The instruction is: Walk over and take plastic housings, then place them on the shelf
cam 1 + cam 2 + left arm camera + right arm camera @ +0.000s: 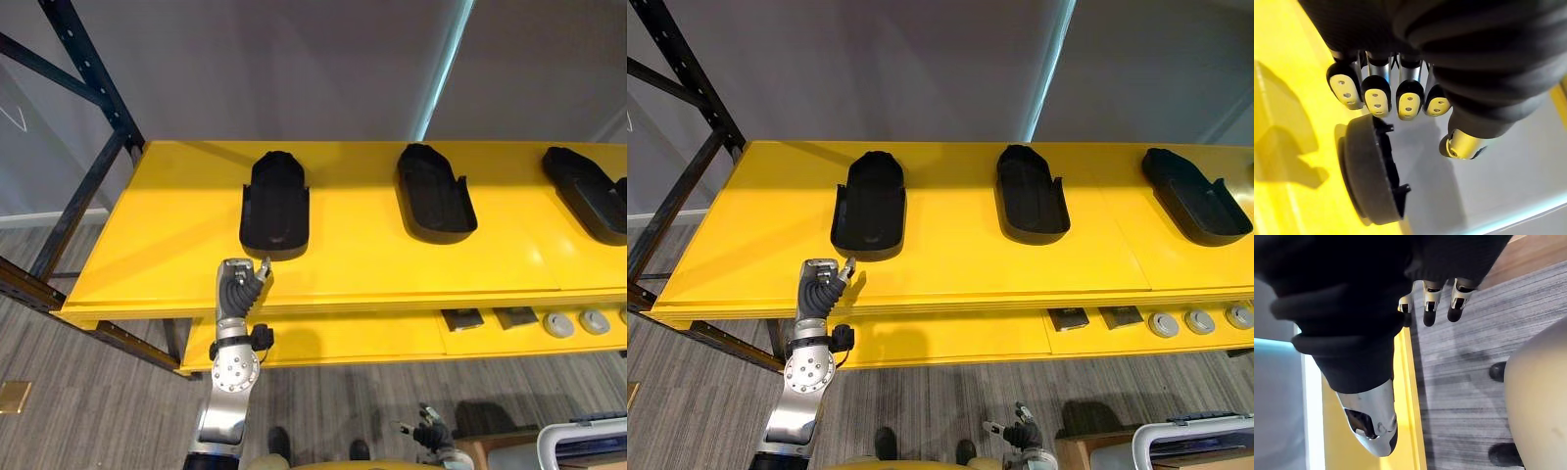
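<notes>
You've got three black, scoop-shaped plastic housings lying open side up on the glossy yellow top shelf board (392, 269), well apart in a row along its length. The left housing (274, 204) sits toward the board's left end, about midway between the back and front edges, with its long axis running front to back. The middle housing (434, 193) is near the board's centre, turned slightly. The right housing (1195, 196) lies toward the right end, angled, closer to the back edge.

Your left hand (238, 284) is raised over the board's front edge, just in front of the left housing's near end. In its wrist view the fingers (1376, 95) are loosely bent in a row with the thumb (1462, 144) apart. There is nothing between them, and the housing lies past the tips with a gap showing.

Your right hand (1019, 428) hangs low in front of the shelf, over the grey striped carpet floor (98, 411). Its fingers (1431, 313) are relaxed and hold nothing.

On the lower yellow shelf level (333, 343), along the front edge toward the right end, there are two small dark square parts (460, 319) and grey round parts (558, 324). A dark blue steel rack upright (88, 69) stands at the left back corner.
</notes>
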You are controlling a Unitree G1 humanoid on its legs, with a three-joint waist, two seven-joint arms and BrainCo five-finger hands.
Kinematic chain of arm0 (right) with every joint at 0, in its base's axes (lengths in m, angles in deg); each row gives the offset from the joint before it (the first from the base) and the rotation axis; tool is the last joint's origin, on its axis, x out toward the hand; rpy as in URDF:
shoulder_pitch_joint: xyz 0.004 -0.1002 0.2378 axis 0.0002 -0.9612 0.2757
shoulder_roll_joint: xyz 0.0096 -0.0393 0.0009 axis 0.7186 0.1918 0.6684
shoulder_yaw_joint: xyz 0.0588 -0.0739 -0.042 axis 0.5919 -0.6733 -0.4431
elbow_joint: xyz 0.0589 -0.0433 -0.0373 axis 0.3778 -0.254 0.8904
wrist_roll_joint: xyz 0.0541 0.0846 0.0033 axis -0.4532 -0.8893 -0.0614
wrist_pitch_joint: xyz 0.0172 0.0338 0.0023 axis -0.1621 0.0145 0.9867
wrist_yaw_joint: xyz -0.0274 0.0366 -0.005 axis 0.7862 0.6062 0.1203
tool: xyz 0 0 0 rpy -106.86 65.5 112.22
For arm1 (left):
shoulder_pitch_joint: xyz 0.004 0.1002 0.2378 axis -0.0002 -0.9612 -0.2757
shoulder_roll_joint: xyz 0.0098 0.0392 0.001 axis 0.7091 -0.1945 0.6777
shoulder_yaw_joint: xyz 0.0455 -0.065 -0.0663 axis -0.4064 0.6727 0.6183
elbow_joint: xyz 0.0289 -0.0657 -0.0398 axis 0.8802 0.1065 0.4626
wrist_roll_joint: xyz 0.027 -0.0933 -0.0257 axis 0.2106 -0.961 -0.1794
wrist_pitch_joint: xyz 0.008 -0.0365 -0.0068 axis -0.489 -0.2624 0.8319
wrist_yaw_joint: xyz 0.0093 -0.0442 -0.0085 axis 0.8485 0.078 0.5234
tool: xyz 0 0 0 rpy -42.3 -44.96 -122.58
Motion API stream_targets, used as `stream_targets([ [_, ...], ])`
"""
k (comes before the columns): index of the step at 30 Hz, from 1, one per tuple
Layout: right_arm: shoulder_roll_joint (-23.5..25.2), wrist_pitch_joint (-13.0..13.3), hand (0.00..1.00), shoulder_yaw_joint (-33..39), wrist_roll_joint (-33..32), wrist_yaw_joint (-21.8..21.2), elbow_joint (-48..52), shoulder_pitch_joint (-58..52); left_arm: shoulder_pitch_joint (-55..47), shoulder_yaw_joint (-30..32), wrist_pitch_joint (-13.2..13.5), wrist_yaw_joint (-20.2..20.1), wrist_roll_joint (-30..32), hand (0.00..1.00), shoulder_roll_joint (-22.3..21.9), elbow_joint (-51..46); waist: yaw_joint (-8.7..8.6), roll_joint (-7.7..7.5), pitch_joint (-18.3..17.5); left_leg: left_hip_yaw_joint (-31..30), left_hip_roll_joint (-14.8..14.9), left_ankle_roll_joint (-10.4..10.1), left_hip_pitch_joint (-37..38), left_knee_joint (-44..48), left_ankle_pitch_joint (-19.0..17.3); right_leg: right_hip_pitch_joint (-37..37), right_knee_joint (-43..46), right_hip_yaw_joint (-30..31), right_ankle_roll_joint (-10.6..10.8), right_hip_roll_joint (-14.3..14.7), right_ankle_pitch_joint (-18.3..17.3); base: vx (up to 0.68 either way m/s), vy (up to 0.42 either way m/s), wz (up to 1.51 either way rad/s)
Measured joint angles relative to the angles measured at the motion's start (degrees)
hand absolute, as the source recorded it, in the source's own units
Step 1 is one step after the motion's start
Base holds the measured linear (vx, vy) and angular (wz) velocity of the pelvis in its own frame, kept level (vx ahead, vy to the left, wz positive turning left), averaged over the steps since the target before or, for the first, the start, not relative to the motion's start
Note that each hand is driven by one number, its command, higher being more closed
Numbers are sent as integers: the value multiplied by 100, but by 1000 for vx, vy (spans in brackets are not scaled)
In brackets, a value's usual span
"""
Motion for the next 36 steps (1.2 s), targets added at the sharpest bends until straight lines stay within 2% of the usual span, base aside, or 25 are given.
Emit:
stream_targets([
  [7, 10, -9, 0, -41, 1, -5, 56, 3, 110, 68, -22, -4, -4, 100, 18, 506, -6, -6, -46, 79, -21, 1, 20, -4, -1, -77, 27, 88, 26, -17, -18, -1, 6, -5],
  [19, 87, -65, 0, -64, 2, -16, 56, 170, 1201, 96, -156, -44, -23, 100, 161, 1306, -47, -14, -86, 69, -38, 1, -243, -2, 0, -281, -84, 62, 6, -6, 26, 32, -4, 0],
  [24, 163, -79, 0, -68, 2, -28, 55, 310, 1576, 96, -177, -118, -68, 100, 346, 1535, -159, -16, -84, 101, -20, 0, -316, -1, 2, -330, -89, 105, -22, 72, 48, 48, -22, -5],
  [29, 158, -80, 0, -63, 2, -27, 55, 346, 1952, 100, -217, -126, -134, 100, 372, 1732, -188, -21, -81, 215, -20, 3, -464, 0, 5, -530, -89, 181, -15, 75, 138, -8, 2, -13],
  [32, 175, -80, 0, -63, 2, -26, 56, 342, 2044, 83, -219, -131, -134, 100, 452, 1793, -300, -40, -69, 228, -29, 24, -509, 0, 19, -588, -87, 209, -2, 58, 176, -21, 17, -3],
  [36, 172, -81, 0, -63, 2, -27, 57, 323, 2225, 17, -258, -127, -154, 100, 456, 1841, -304, -59, -52, 263, -3, 24, -613, 0, 18, -716, -75, 296, 19, 50, 219, -30, 3, -4],
])
